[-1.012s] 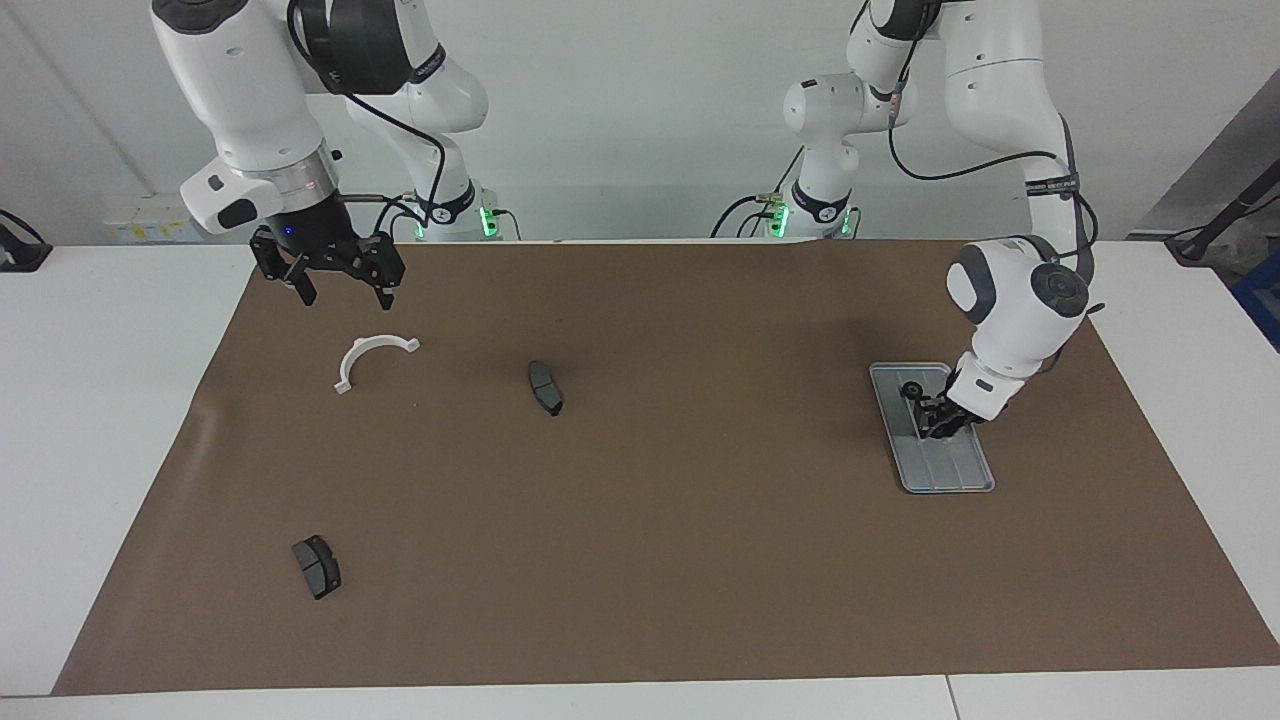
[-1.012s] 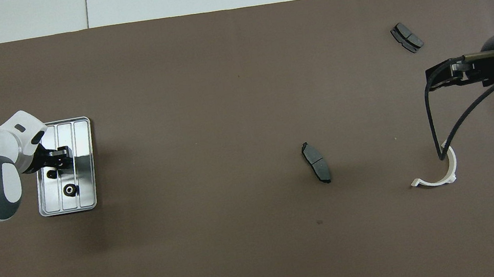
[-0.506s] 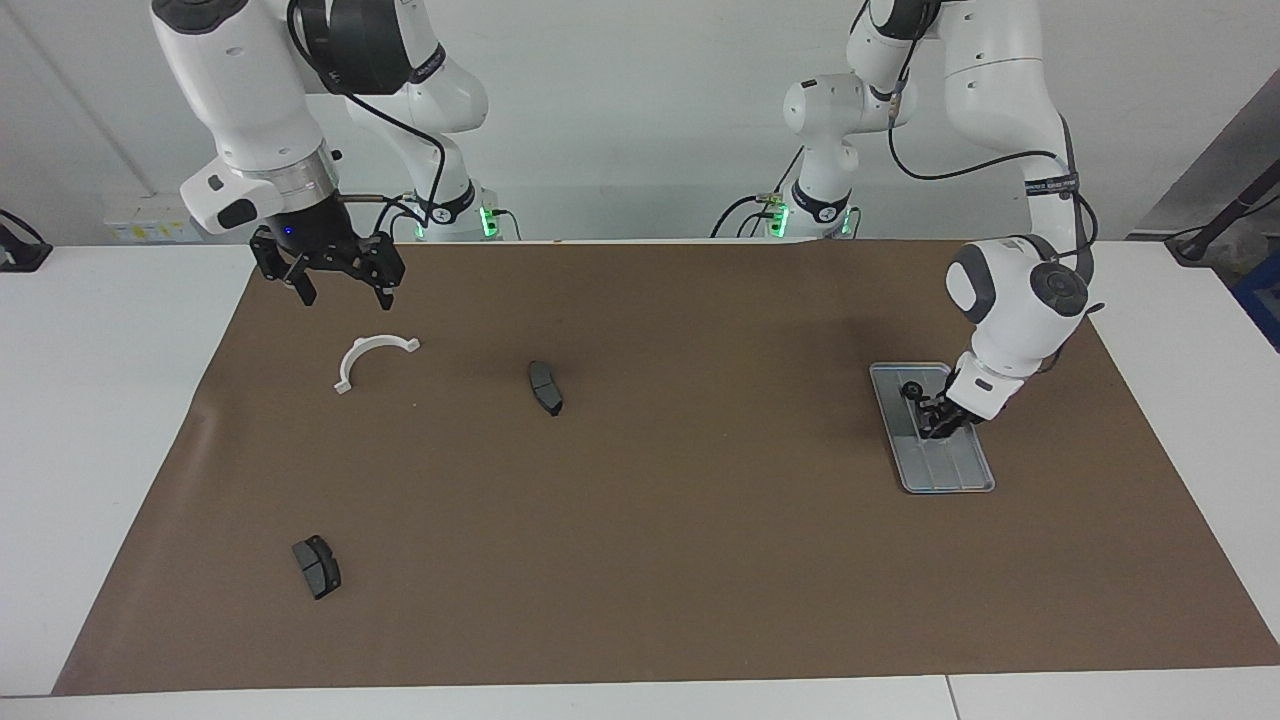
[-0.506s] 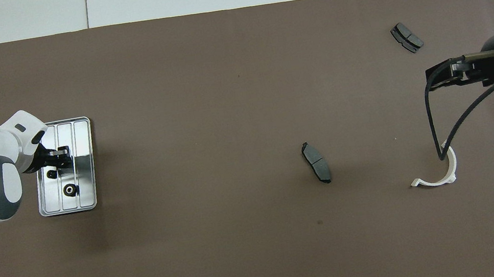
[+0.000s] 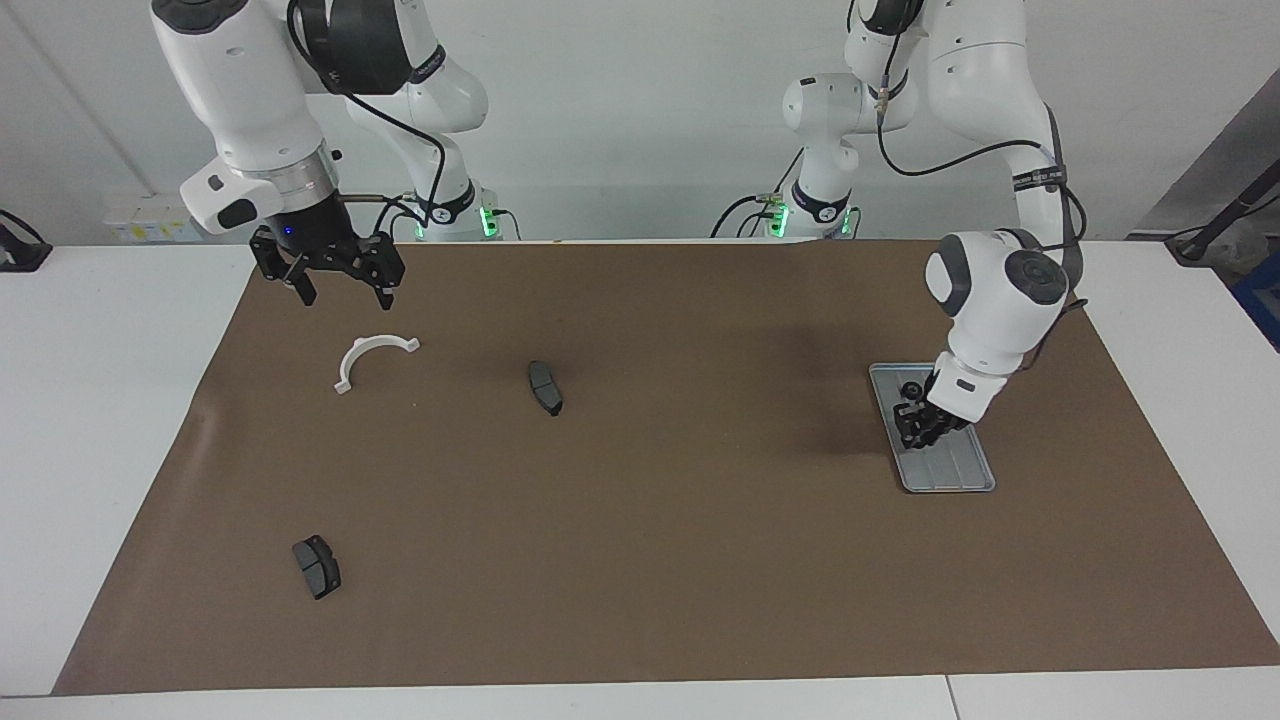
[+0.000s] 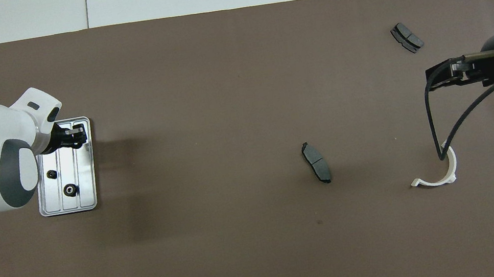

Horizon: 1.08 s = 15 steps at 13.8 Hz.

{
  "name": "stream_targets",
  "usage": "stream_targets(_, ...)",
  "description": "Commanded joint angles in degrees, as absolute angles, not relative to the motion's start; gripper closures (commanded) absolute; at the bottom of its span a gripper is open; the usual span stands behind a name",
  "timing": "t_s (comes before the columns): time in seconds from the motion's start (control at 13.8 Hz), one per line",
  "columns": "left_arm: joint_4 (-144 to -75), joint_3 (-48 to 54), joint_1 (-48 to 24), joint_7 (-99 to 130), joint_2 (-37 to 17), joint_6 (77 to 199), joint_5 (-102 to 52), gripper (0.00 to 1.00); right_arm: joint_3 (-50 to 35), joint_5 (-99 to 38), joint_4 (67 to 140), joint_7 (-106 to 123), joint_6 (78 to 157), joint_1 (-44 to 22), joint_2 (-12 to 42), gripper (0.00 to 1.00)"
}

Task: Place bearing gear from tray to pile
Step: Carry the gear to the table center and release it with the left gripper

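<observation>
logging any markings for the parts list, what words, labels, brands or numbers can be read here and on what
No text can be read in either view.
left arm's black band: pale lettering, too small to read.
right arm's black band: pale lettering, too small to read.
wall plate: small marks, unreadable.
tray, brake pads and white half-ring bracket: no markings visible.

White wall [image 5: 640, 120], white table [image 5: 110, 400], brown mat [image 5: 640, 520]
</observation>
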<state>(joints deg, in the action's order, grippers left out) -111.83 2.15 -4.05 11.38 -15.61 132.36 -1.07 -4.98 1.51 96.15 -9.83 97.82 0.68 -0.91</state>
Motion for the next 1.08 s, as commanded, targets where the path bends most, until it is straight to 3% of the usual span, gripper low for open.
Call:
stream_targets(0.0, -112.15, 1.32, -11.48, 23.94, -13.10, 128.24, -0.70, 0.88, -5.45, 2.20, 97.91, -9.84, 98.88, 1.14, -2.29, 0.00)
stream_targets(0.43, -112.32, 1.41, -29.16, 54.11, -12.57, 128.58, -0.70, 0.88, -5.45, 2.20, 97.91, -8.97, 98.44, 1.23, -2.29, 0.00)
stream_targets(0.94, -112.50, 1.49, -35.85, 57.48, -14.85, 131.92, -0.70, 0.84, -5.45, 1.32, 97.91, -8.44, 98.43, 1.14, -2.37, 0.00)
stream_targets(1.01, -112.59, 1.49, -36.03, 57.48, -15.20, 132.71, -0.70, 0.74, -5.45, 1.32, 97.91, -8.61, 98.70, 1.14, -2.37, 0.00)
